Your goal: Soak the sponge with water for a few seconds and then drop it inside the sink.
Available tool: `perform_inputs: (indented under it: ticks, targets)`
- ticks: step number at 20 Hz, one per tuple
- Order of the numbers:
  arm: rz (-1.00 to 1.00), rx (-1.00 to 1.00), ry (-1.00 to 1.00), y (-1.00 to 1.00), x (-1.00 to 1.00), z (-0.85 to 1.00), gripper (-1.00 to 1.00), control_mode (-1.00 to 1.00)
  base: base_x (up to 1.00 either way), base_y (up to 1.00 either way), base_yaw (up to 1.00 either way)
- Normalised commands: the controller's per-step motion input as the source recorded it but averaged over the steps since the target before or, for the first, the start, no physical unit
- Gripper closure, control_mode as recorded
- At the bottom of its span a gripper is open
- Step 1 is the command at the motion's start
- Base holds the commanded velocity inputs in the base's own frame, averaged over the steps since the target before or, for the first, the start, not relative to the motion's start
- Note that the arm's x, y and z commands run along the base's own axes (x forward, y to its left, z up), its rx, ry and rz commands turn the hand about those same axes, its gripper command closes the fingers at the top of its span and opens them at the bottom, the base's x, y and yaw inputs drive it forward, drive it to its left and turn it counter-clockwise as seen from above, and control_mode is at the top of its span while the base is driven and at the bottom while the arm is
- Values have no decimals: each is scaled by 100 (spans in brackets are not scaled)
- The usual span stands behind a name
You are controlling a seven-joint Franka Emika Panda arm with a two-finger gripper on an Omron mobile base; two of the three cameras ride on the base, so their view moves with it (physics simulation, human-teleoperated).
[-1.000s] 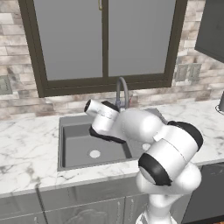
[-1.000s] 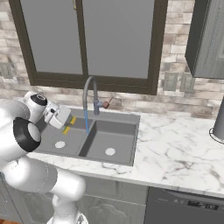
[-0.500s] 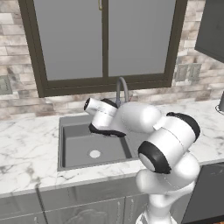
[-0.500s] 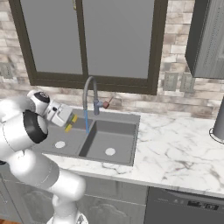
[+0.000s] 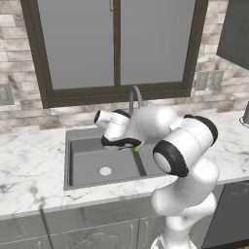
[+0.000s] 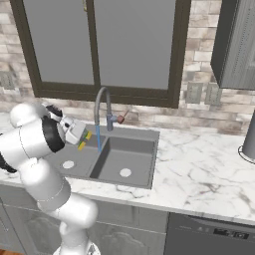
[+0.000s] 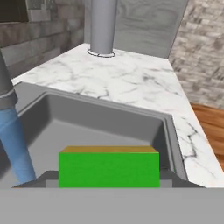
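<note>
The claw is holding the sponge tight between its two tips, out over the sink. The sponge is sitting just beside the water, not under it, as far as I can tell. The water is running down in a thin blue line from the tap into the sink. In the hand view the green side of the sponge is facing us, with a thin yellow strip on top, and the blue water is falling close by on one side. I think the sponge is light and soft, so it is going to squash a bit and get heavier and slippery when wet. Pinching it across the middle, on its flat sides, looks like the best way to hold it.
</note>
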Motion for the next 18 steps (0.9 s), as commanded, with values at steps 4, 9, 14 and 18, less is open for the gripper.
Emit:
perform_inputs:
  ticks: [4,9,14,18]
  targets:
    - [0,0,0,0,31,-20,100,-100,0,0,0]
    - [0,0,0,0,28,-10,100,-100,0,0,0]
    - [0,0,0,-5,23,-5,100,-100,0,0,0]
    - [-2,0,0,-9,16,-7,100,-100,0,0,0]
